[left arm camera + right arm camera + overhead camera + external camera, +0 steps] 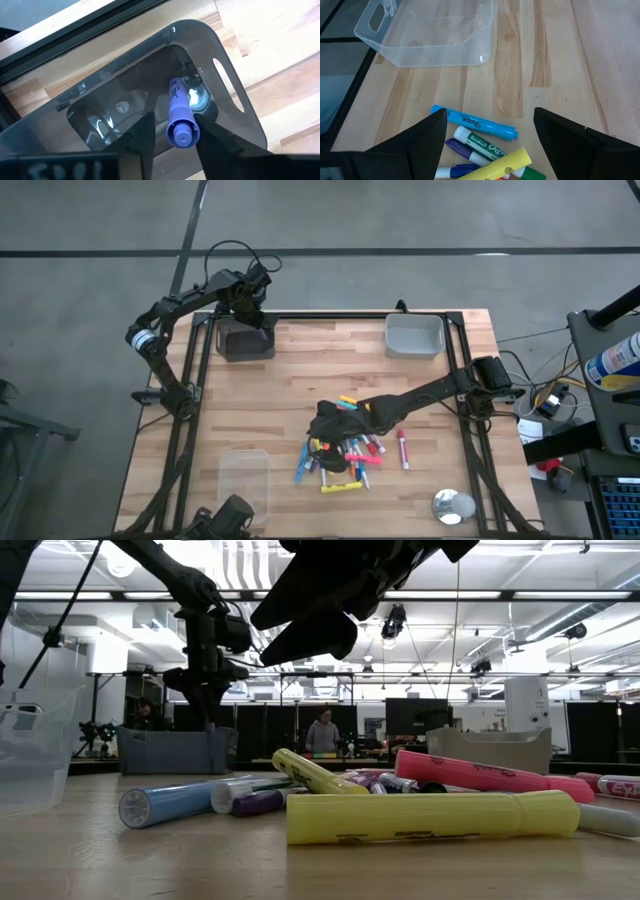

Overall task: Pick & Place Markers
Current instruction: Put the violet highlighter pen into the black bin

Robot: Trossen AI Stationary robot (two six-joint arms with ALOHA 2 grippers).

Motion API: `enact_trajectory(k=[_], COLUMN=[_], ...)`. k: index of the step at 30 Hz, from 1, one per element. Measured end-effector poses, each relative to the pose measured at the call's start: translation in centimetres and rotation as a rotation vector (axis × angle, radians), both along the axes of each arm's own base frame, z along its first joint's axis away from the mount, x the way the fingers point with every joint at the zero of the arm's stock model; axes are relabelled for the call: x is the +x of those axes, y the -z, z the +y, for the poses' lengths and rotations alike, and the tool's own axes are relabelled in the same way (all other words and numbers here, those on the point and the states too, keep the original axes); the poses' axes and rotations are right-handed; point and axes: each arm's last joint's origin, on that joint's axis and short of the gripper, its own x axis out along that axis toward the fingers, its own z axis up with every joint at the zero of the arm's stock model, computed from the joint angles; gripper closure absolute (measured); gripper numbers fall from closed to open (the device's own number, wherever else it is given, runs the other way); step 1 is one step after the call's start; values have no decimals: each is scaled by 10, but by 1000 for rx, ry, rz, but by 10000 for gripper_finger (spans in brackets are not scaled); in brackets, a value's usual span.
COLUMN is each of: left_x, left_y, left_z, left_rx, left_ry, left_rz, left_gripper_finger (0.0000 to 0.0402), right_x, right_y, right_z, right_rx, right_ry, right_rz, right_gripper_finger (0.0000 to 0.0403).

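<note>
Left gripper hung over a dark bin, fingers loosely spread around a purple marker; right gripper hovered wide open, empty, above the marker pile.

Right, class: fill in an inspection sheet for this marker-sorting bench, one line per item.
Surface: wooden table, bare planks between bins.
Job's things: markers piled near the front; purple marker over the dark bin.
Clutter: grey bin, clear bin, round shiny object.
Grippers: left gripper above the dark bin, purple marker between its fingers; right gripper open over the pile.
Cables: wires beside the table's right edge.
Surroundings: people at desks behind.
</note>
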Motion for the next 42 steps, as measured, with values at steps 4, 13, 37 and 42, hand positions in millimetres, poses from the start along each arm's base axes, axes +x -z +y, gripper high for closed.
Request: enact_trajectory(k=[4,13,37,42], left_x=[0,0,-4,-11], left_y=[0,0,7,27], left_z=[0,0,-10,-20], left_rx=[4,4,-137,-217], left_ry=[-5,-11,-125,-191], left_rz=[4,3,-3,56], left_gripper_finger=[235,223,223,223], right_x=[0,0,0,0], right_y=[0,0,0,0], right_z=[0,0,0,0], right_rx=[0,0,0,0], right_ry=[0,1,0,1], right_rz=[0,0,0,1], right_gripper_finger=[110,110,110,110])
